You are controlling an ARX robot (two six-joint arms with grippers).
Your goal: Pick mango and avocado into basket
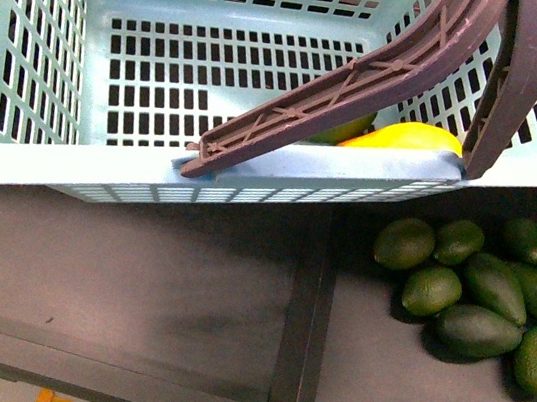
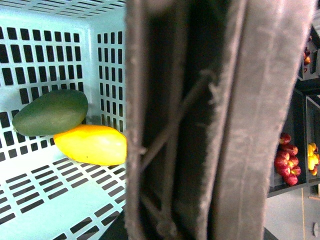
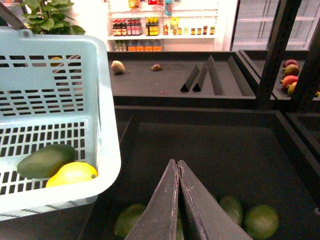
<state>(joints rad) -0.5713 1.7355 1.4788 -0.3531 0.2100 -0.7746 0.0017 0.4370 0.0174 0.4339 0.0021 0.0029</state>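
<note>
Dark produce bins (image 1: 135, 282) under the basket (image 1: 40, 172); mango (image 2: 91, 144) and avocado (image 2: 50, 112) touching inside it. Looks finished. Right gripper (image 3: 178, 167) closed, empty; left one's holding the basket handle.

My front view looks steeply down on the basket (image 1: 41, 167) and a bin of avocados (image 1: 482, 294). My left wrist view sits close against the basket handle (image 2: 210, 120). All three views share the mango (image 3: 72, 174) inside the basket.
</note>
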